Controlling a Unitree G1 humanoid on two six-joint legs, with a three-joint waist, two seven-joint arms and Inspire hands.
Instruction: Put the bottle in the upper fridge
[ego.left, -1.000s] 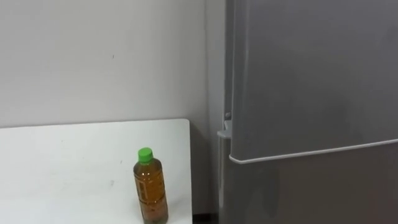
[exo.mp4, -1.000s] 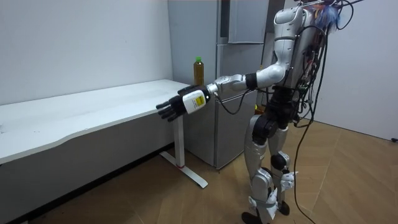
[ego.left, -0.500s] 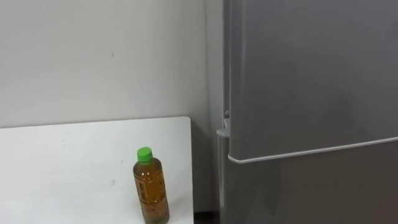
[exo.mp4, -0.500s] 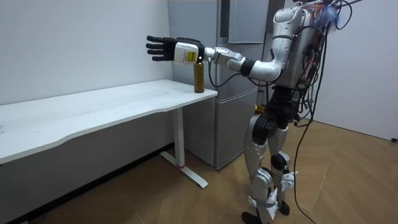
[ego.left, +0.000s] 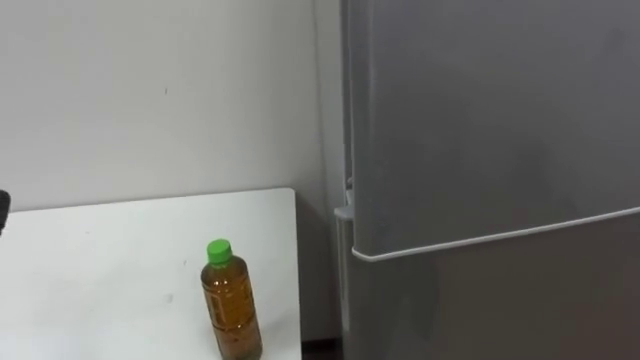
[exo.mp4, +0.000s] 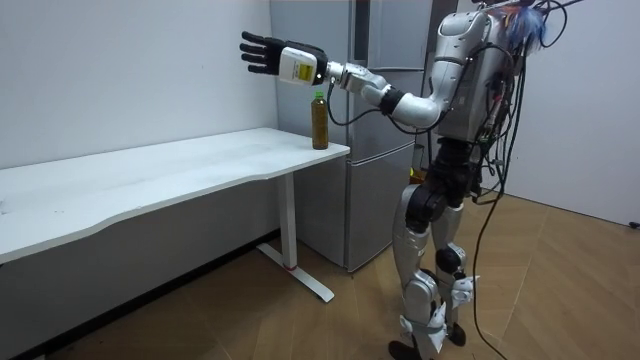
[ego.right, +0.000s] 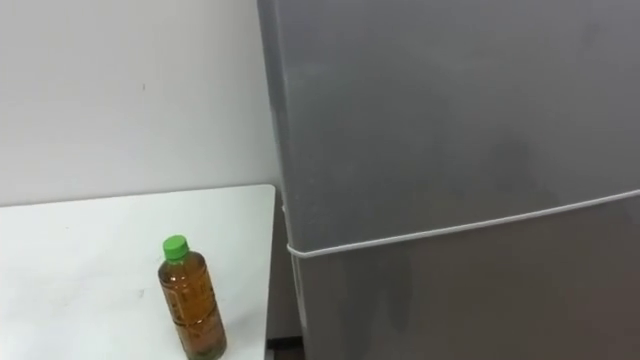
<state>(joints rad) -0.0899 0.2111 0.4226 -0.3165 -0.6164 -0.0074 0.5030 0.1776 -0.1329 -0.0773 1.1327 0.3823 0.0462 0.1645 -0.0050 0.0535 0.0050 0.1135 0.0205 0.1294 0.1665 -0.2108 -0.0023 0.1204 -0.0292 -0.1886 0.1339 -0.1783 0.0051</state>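
The left hand (exo.mp4: 262, 52) has risen higher than the green-capped bottle (ego.left: 231, 315), fingers spread wide and empty; it stands upright at the corner of the white surface (ego.left: 100, 250) beside the shut fridge (ego.left: 490, 150), so grasp, door-opening and placement are judged outstanding.

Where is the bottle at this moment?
The bottle stands upright on the white table, at the corner next to the closed fridge, low left in the eye views. The left robot hand is open, higher and to its left, apart.
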